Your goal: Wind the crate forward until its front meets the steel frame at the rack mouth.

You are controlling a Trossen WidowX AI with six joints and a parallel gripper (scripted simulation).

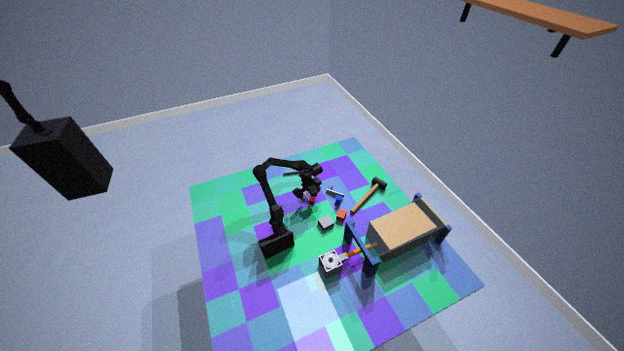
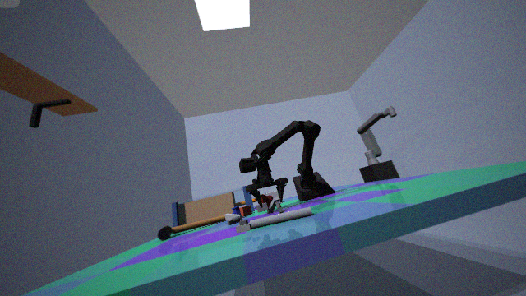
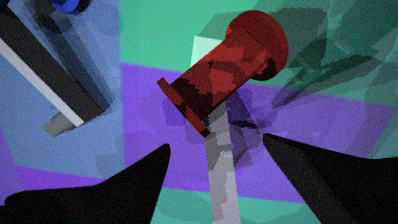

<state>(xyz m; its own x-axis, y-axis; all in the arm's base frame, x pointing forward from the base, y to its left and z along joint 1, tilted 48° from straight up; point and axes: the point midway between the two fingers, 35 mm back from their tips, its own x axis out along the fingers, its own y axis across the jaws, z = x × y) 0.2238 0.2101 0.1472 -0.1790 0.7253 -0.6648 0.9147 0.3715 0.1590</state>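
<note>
My gripper (image 1: 305, 199) (image 2: 270, 201) (image 3: 215, 142) is open and low, its fingers on either side of the grey arm of the red-handled crank, with nothing gripped. The crank's red grip (image 3: 220, 65) (image 2: 267, 200) stands up just beyond the fingertips. A second crank, with a blue knob (image 1: 338, 200) (image 3: 72, 4) and a flat bar (image 3: 45, 75), lies beside it. The winch (image 1: 331, 259) has a round hole on top. An orange strap (image 1: 358, 251) joins it to the tan-topped crate (image 1: 402, 226) (image 2: 209, 209), which sits flat in the blue frame (image 1: 372, 267), between its two ends.
A hammer (image 1: 367, 197) (image 2: 197, 224) lies between the cranks and the rack. A red block (image 1: 341, 214) (image 2: 245, 210) and a grey block (image 1: 326, 223) lie between the cranks and the winch. A long grey tool (image 1: 292, 173) (image 2: 281, 218) lies on the bench's far side from the winch.
</note>
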